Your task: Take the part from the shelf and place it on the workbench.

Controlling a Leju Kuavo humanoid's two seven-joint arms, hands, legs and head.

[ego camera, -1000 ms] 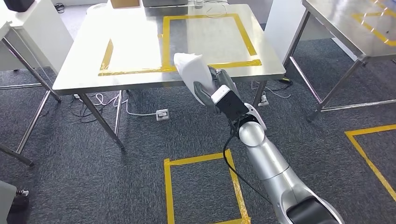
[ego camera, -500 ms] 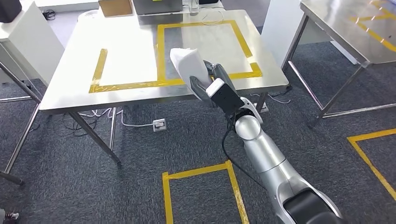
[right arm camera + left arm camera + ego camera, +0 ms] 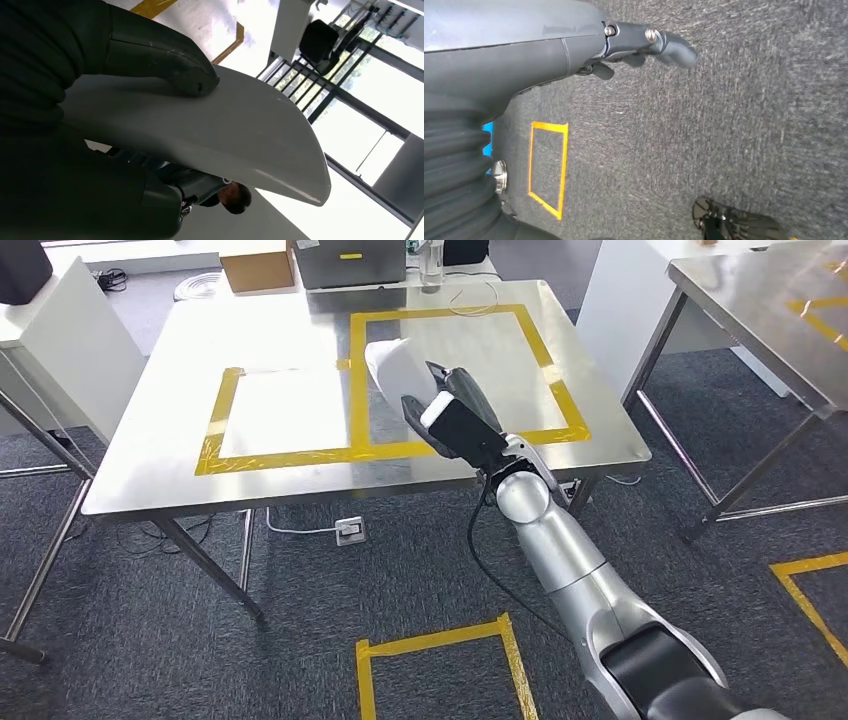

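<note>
My right hand (image 3: 455, 420) grips a white curved part (image 3: 398, 367) and holds it above the steel workbench (image 3: 160, 465), over the larger yellow-taped square (image 3: 565, 400). In the right wrist view the thumb (image 3: 165, 62) presses on the pale part (image 3: 225, 140) and darker fingers wrap under it. My left hand (image 3: 644, 42) hangs over grey carpet, fingers curled in with nothing between them.
A cardboard box (image 3: 258, 265), a grey case (image 3: 350, 262) and a clear bottle (image 3: 431, 262) stand at the workbench's far edge. A smaller taped square (image 3: 225, 415) lies to the left. A second steel table (image 3: 770, 310) stands at right, a white cabinet (image 3: 60, 330) at left.
The camera has come closer to the workbench, so the whole scene has shifted. My right hand with the white part now reaches over the tabletop instead of its front edge.
</note>
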